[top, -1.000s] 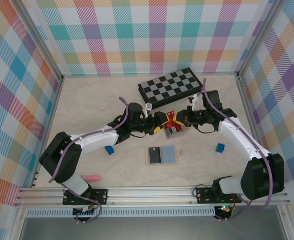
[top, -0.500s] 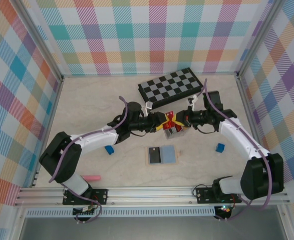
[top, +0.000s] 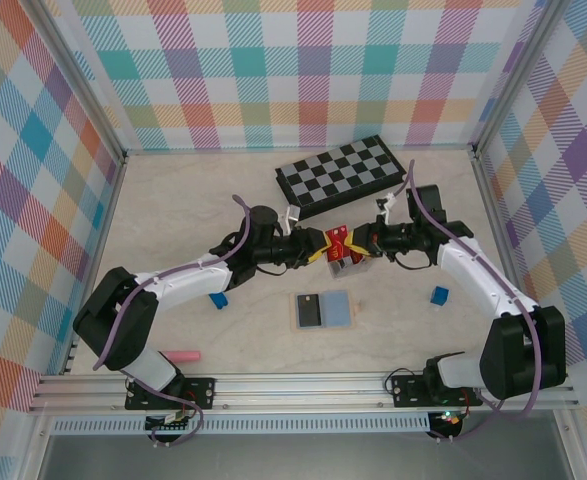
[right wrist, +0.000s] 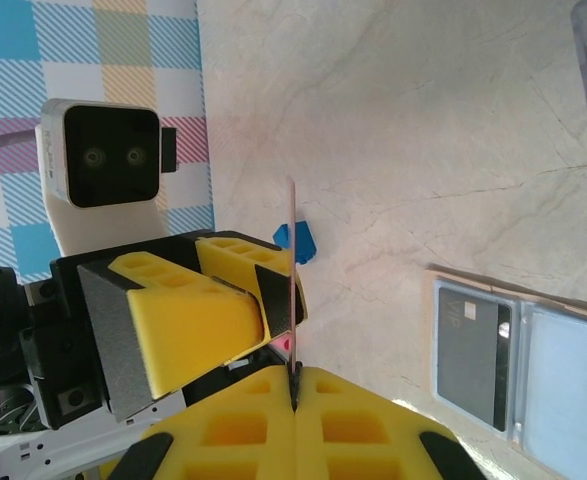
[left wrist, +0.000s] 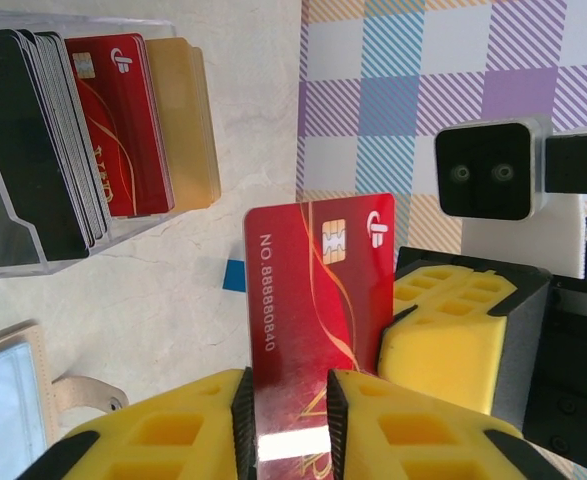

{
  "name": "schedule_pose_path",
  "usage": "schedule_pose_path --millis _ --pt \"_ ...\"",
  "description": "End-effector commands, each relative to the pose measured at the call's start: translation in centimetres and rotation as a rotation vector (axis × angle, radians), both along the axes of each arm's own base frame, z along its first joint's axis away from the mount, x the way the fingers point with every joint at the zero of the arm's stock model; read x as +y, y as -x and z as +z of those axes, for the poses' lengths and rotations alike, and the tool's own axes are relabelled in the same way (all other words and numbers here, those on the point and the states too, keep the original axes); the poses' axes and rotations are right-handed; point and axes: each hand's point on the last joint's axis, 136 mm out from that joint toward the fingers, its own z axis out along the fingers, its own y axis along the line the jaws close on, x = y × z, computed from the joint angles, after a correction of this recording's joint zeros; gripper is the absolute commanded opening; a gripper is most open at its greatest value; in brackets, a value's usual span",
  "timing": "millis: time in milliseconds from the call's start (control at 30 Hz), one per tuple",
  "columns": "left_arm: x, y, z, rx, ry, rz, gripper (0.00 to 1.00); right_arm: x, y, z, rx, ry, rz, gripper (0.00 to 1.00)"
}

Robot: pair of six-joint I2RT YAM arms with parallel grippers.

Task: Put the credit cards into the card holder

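Note:
A red credit card [left wrist: 318, 290] hangs in the air between both grippers [top: 339, 241]. My left gripper [left wrist: 287, 395] is part open, the card showing between its black pads. My right gripper [right wrist: 294, 375] is shut on the same card, which shows edge-on [right wrist: 292, 260] in that view; its yellow finger [left wrist: 448, 345] sits at the card's right edge. More credit cards stand in a clear tray [left wrist: 33, 255]: a dark stack [left wrist: 33, 140], a red one [left wrist: 123, 130] and a yellow one [left wrist: 188, 120]. The tan card holder [top: 338, 309] lies open nearer the front, with a dark card [right wrist: 470, 345] in it.
A chessboard [top: 341, 174] lies at the back. Small blue blocks sit left [top: 218, 299] and right [top: 439, 295] of the holder. A pink pen [top: 183, 355] lies near the front left edge. Patterned walls enclose the table.
The left jaws have narrowed but are still part open. The right gripper has kept its hold. Both arms have barely shifted.

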Motion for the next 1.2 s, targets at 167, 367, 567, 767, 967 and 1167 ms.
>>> schedule_pose_path --millis 167,367,567,767,967,1167 --pt "0.1 0.1 1.1 -0.027 0.033 -0.017 0.35 0.6 0.1 1.0 -0.004 -0.096 0.018 0.00" --pt "0.1 0.1 0.9 -0.023 0.030 -0.015 0.30 0.7 0.1 0.9 0.003 -0.103 0.015 0.00" --pt "0.3 0.2 1.0 -0.028 0.023 -0.010 0.00 0.3 0.3 -0.7 0.034 -0.066 0.003 0.00" --pt "1.8 1.0 -1.6 -0.001 -0.086 0.008 0.00 -2.1 1.1 -4.2 0.079 0.142 -0.079 0.19" --pt "4.4 3.3 -6.8 0.051 -0.243 0.051 0.00 -2.6 3.9 -8.7 0.122 0.324 -0.062 0.27" --pt "3.2 6.2 -10.1 0.033 -0.359 -0.002 0.00 0.6 6.3 -12.2 0.159 0.324 0.036 0.29"
